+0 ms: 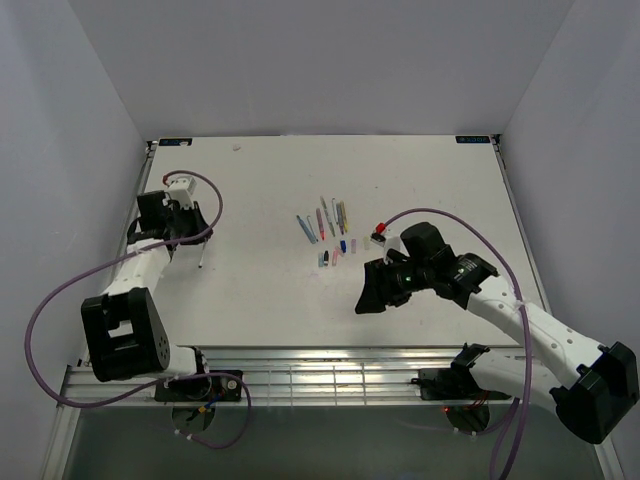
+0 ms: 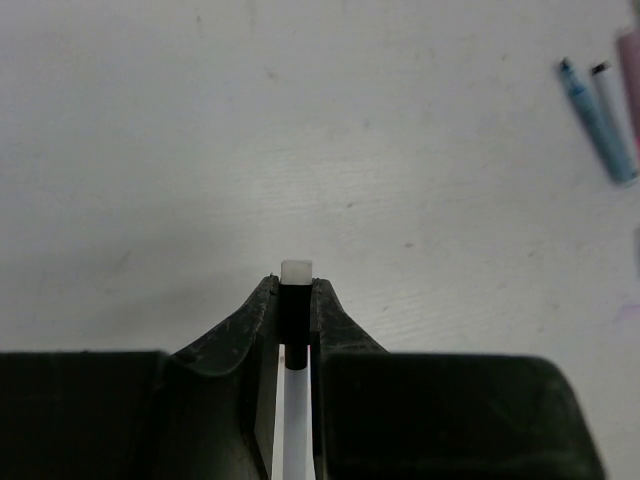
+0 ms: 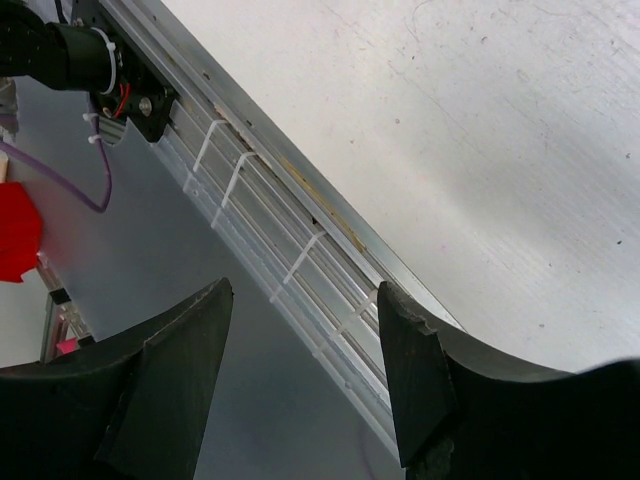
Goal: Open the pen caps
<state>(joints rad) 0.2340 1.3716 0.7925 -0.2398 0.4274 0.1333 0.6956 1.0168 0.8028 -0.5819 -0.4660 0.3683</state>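
My left gripper (image 2: 295,288) is shut on a white pen (image 2: 296,400) with a black collar and a white end that pokes out past the fingertips. In the top view this left gripper (image 1: 193,240) hangs over the table's left side, the white pen (image 1: 201,258) slanting down from it. Several pens (image 1: 322,220) lie fanned out at mid-table, with loose pen caps (image 1: 338,251) just in front of them. A blue pen (image 2: 598,125) shows in the left wrist view's upper right. My right gripper (image 1: 375,290) stands open and empty, near the front edge, below the caps.
The right wrist view looks past the open right gripper (image 3: 305,335) at the table's aluminium front rail (image 3: 300,225) with white cable ties, and the floor beyond. Purple cables (image 1: 60,300) loop off both arms. White walls close in the table on three sides.
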